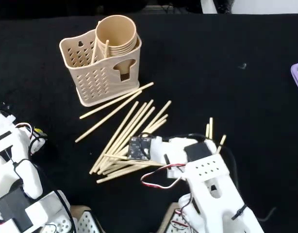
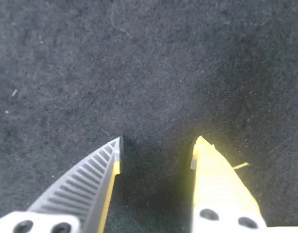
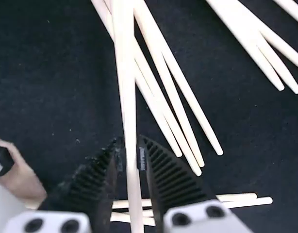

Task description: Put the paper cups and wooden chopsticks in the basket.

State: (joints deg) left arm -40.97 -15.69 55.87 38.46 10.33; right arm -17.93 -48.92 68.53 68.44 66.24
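**Inspector:** Wooden chopsticks (image 1: 127, 138) lie fanned on the black worktop (image 1: 226, 87), near the basket (image 1: 91, 77). The paper cups (image 1: 116, 34) stand stacked inside it, and a couple of sticks stand in it too. Arms?

**Clerk:** The right pincer (image 3: 131, 143) is clamped on one chopstick (image 3: 124, 73), whose long axis runs straight out between the jaws. The left pincer (image 2: 157, 141) stands apart over bare cloth, holding nothing.

**Inspector:** Bearing for the carry?

**Clerk:** The basket lies beyond the pile, away from the right arm and over toward the left arm's side. In my judgement the stick must be tipped upright to drop in
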